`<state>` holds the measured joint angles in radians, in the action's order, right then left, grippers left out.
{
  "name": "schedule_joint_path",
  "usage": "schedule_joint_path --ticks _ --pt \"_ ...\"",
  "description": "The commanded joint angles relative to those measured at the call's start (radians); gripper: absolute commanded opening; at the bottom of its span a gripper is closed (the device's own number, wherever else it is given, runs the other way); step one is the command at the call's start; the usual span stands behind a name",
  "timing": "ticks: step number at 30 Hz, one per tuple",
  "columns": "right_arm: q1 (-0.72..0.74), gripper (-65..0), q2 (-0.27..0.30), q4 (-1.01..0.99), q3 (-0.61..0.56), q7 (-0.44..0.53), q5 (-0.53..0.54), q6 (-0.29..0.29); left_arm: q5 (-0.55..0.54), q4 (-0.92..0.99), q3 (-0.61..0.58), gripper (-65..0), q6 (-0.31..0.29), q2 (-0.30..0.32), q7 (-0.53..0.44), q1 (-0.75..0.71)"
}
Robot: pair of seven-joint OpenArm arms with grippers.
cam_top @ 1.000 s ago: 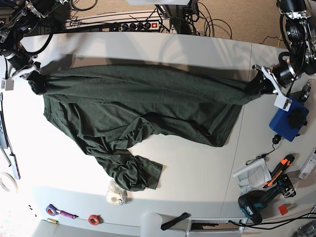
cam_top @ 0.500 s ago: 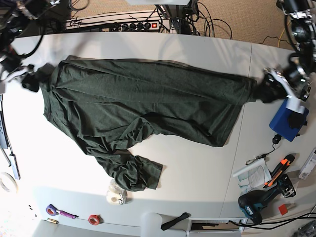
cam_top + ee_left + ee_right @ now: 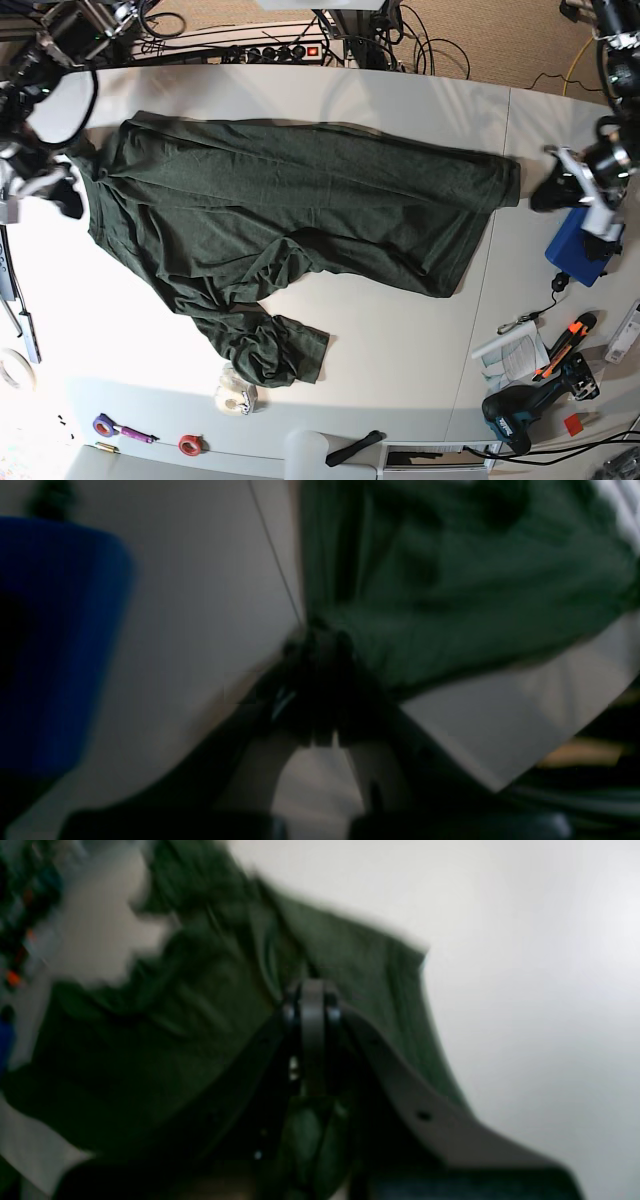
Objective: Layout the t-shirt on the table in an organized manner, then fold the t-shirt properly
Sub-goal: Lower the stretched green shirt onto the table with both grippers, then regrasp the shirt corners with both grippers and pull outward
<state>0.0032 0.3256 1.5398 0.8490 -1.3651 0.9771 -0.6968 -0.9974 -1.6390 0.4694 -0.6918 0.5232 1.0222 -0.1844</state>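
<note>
"What's carrying everything?"
"A broad, smooth white bench (image 3: 400, 360) with a thin dark seam between its panels."
"And the large cloth?"
"A dark green fabric t-shirt (image 3: 320, 190), rumpled, with a long band across its far side and one part reaching toward the near edge."
"What's beside it?"
"On the side of the left arm, a blue, block-like object (image 3: 578, 262), then white sheets of paper (image 3: 512, 358) near a black-and-teal power drill (image 3: 522, 405)."
"Near the opposite corner?"
"A small red ring (image 3: 191, 445), beside a blue-purple ring with a slim handle (image 3: 106, 425)."
</note>
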Motion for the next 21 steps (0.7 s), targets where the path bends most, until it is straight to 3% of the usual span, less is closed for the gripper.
schedule_joint_path --ticks 1,7,12,17,21 --pt "0.010 -65.0 0.020 0.017 -0.017 0.022 0.014 -0.001 -0.003 -0.015 -0.028 -65.0 0.008 0.020 -0.036 0.021" --pt "0.001 -65.0 -0.039 0.017 -0.090 0.048 -0.049 -0.001 0.194 -0.013 -0.222 -65.0 0.113 0.019 -0.168 0.063" --pt "-0.024 -65.0 -0.080 0.016 -0.089 0.135 -0.198 -0.001 0.330 0.042 -0.343 -65.0 0.177 0.019 -0.229 0.080" --pt "-0.071 -65.0 -0.081 0.016 -0.089 0.163 -0.276 -0.001 0.415 0.167 -0.403 -65.0 0.180 0.004 -0.229 0.086" --pt "-0.112 -65.0 -0.081 0.016 -0.089 0.163 -0.301 -0.001 0.417 0.203 -0.401 -65.0 0.180 0.004 -0.158 0.076"
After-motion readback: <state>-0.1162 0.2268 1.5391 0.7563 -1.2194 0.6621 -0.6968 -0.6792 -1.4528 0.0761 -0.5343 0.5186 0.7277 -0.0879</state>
